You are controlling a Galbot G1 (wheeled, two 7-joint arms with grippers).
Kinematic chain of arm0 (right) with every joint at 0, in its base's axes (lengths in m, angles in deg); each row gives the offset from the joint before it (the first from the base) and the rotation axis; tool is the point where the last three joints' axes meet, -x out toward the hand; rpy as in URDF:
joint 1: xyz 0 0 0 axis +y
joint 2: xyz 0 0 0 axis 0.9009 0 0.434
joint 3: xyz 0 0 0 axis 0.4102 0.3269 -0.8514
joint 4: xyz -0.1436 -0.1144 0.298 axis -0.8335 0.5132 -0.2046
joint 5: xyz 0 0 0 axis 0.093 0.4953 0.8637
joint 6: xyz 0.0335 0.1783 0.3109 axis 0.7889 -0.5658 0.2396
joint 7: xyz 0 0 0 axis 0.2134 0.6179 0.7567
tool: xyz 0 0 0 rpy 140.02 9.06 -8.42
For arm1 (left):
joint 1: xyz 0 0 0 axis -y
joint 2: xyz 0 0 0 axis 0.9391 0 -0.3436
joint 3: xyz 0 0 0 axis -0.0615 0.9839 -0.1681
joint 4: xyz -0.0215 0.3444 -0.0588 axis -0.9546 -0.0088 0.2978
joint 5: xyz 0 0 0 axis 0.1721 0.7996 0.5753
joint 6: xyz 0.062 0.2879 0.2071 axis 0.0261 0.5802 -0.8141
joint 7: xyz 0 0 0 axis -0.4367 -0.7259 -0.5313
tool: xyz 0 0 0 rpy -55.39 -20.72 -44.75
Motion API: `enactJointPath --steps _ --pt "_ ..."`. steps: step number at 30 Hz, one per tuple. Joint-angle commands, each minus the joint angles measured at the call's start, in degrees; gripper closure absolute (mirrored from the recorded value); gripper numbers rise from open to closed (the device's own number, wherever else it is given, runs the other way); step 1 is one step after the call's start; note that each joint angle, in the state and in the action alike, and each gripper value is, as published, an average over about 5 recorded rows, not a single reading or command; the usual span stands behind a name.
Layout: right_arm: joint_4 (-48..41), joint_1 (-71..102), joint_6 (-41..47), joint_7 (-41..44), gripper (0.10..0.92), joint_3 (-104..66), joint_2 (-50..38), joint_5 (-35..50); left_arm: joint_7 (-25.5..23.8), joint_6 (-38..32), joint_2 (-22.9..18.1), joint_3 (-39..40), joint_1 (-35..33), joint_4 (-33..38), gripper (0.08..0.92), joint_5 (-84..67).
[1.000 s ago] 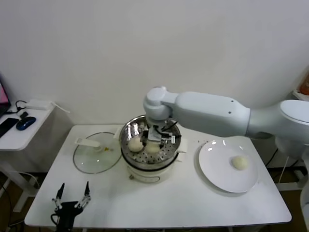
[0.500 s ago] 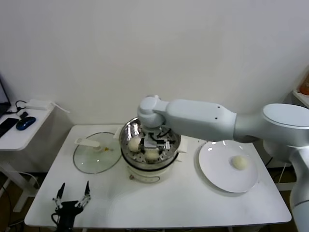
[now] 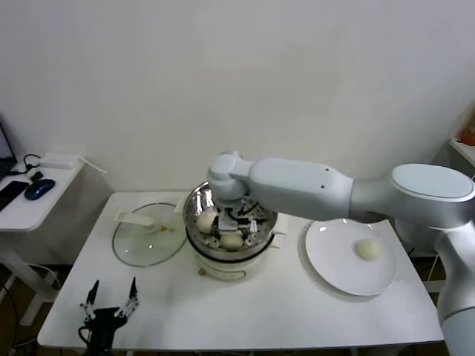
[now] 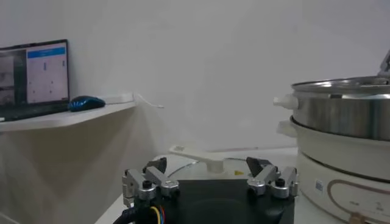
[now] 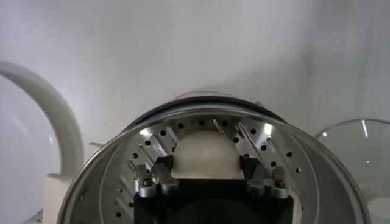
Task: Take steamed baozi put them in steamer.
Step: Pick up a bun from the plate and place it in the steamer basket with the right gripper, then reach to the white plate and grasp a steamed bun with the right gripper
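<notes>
Steamer [image 3: 256,245]: right gripper [image 5: 209,178] inside, fingers parted around one steamed baozi [image 5: 207,154]; left gripper [image 4: 210,182] idle low, fingers wide.

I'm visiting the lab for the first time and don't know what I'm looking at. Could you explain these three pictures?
It is a two-armed robot moving buns into a cooker. The wide picture comes from a camera on its head; the other two come from cameras on its wrists. On the white table stand a steel steamer holding two baozi, a glass lid and a plate with one more bun. The right gripper is down inside the steamer with a bun between its fingers. The left gripper waits open at the table's near edge.
</notes>
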Motion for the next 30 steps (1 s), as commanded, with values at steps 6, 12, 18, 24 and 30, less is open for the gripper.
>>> enactJointPath --steps 6,12,18,24,30 --pt "-0.6 0.3 -1.2 0.0 0.215 -0.7 0.1 0.1 0.0 -0.1 0.1 0.0 0.0 -0.3 0.177 -0.1" --pt "-1.0 -2.2 -2.5 1.0 0.203 -2.3 -0.5 2.2 0.0 -0.1 0.0 0.0 0.1 -0.3 0.177 0.0" --pt "-0.9 -7.2 -3.5 2.6 0.203 -1.8 -2.5 7.1 0.1 0.0 -0.1 0.3 0.2 -0.5 0.177 0.3" --pt "-1.8 -13.8 1.7 1.8 0.203 -0.3 -7.0 14.1 0.2 -0.4 0.2 0.2 0.0 -0.5 0.177 0.0" --pt "-2.7 -17.2 10.7 -1.0 0.203 3.7 -15.5 22.3 0.6 -1.0 0.6 0.4 -0.2 0.3 0.177 -0.7"
